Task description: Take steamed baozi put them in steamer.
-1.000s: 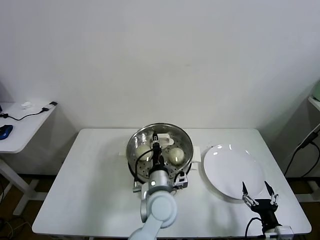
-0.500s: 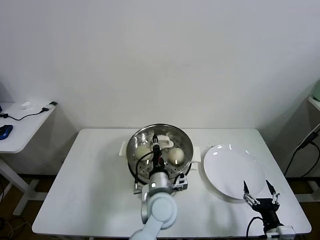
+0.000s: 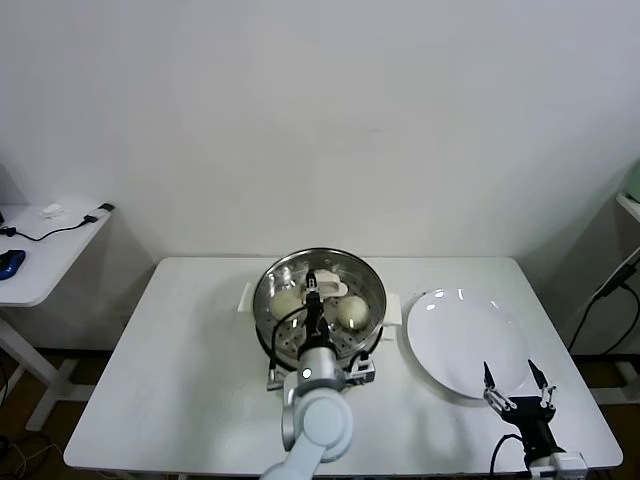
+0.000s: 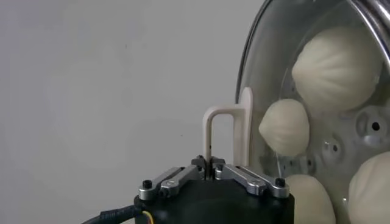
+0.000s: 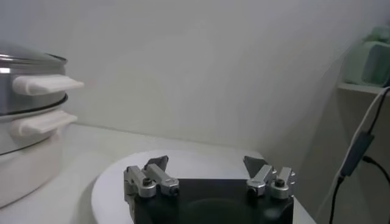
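Your left gripper (image 3: 311,290) sits over the middle of the steamer (image 3: 275,290), jaws pinched fully together on the white handle (image 4: 226,135) of the glass lid (image 4: 256,79). In the left wrist view the thin U-shaped handle stands up from between the closed fingers (image 4: 244,176), and the lid's clear rim curves away past it. So the left is clamping the lid handle, not a bun.

Steamed baozi (image 3: 354,311) are inside the steel basket: two show clearly in the head view, one left of the gripper (image 3: 287,300) and one right. Through the glass the wrist view shows four cream buns (image 4: 337,67), pleated, round, no real long axis, tops facing up. Some sit close together; whether they touch is hard to tell.

The steamer sits mid-table, toward the far edge, white side handles (image 5: 46,84) sticking out left and right. The right handle is just beside the white plate (image 3: 465,340), small gap between them.

Your right gripper (image 3: 517,385) is parked at the near right, over the plate's near rim, fingers (image 5: 155,173) spread wide with nothing between them.

Open room: the white table (image 3: 190,370) is bare on the left and along the near edge. A side table (image 3: 40,260) stands far left, well apart.
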Controlling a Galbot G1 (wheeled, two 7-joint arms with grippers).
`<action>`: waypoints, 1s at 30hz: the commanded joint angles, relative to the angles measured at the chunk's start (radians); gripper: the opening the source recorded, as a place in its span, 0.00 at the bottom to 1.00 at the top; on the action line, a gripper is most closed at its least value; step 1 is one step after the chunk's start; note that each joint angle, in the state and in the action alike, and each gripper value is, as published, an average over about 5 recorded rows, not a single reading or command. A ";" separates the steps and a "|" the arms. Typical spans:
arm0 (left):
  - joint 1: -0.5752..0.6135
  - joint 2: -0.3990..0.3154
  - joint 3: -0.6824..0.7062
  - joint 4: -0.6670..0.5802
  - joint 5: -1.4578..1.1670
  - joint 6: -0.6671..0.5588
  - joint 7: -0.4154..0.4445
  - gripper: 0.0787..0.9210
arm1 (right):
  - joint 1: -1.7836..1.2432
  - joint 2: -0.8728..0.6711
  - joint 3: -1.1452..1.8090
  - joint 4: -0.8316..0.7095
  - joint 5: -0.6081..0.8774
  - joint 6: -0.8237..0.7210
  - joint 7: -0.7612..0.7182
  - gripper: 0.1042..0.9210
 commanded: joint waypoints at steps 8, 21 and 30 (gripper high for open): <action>0.006 -0.049 0.000 -0.026 -0.036 -0.004 -0.035 0.27 | 0.002 -0.001 -0.007 0.001 -0.003 0.000 -0.012 0.88; 0.065 -0.030 0.023 -0.177 -0.122 -0.018 -0.035 0.72 | 0.001 -0.004 -0.010 0.002 -0.002 -0.006 -0.031 0.88; 0.154 0.101 -0.030 -0.325 -0.382 -0.070 -0.141 0.88 | 0.003 -0.001 -0.033 -0.014 -0.013 -0.011 -0.048 0.88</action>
